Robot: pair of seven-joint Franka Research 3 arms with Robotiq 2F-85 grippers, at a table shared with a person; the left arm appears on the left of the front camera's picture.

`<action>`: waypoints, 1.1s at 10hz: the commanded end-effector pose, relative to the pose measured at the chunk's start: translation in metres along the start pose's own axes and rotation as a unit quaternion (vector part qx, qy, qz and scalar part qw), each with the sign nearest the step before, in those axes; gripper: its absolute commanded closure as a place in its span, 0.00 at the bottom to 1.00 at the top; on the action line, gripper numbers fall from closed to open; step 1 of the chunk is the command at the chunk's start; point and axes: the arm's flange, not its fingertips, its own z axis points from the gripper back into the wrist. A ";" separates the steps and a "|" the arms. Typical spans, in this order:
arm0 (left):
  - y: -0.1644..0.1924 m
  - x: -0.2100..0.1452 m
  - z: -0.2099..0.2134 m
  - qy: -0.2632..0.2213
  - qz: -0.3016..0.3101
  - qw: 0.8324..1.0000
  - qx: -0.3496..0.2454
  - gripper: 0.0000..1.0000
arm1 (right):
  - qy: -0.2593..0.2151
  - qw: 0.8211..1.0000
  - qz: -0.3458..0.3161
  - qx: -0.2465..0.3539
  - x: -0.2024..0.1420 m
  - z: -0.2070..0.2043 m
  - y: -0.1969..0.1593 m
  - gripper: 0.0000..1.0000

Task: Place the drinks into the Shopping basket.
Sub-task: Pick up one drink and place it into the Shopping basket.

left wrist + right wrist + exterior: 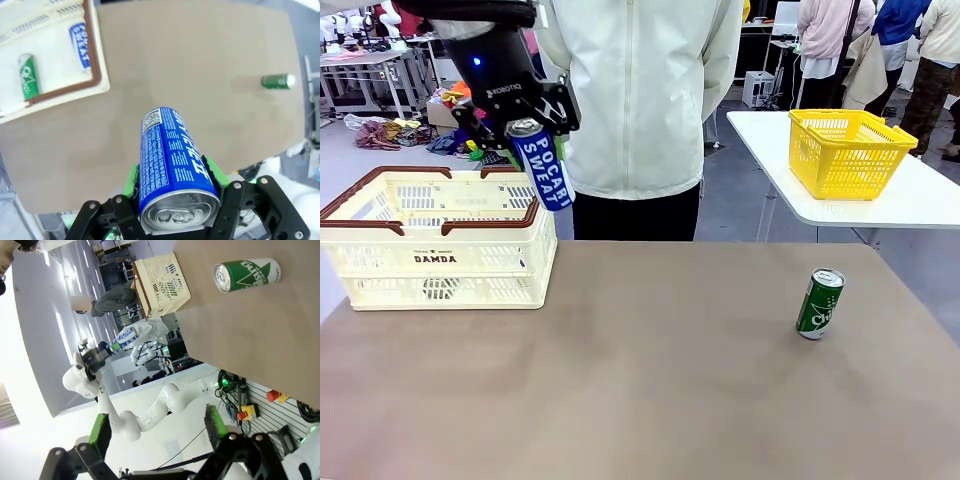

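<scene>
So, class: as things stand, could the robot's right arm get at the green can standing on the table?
Probably yes. The green can stands alone on the table, on the robot's right side, and the right end effector is open and empty.

The blue can (170, 155) is glossy printed metal with a bare silver top. The green can (819, 305), near the tabletop's (640, 390) right edge, shines likewise. The tabletop is smooth and matt. The basket (440, 262) is slatted, faintly glossy plastic. The left end effector (172, 176) is matt black.
</scene>
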 end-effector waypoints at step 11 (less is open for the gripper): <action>0.210 0.165 -0.193 0.115 -0.084 0.988 0.062 1.00 | 0.005 1.000 -0.008 -0.004 -0.003 0.002 0.003 0.00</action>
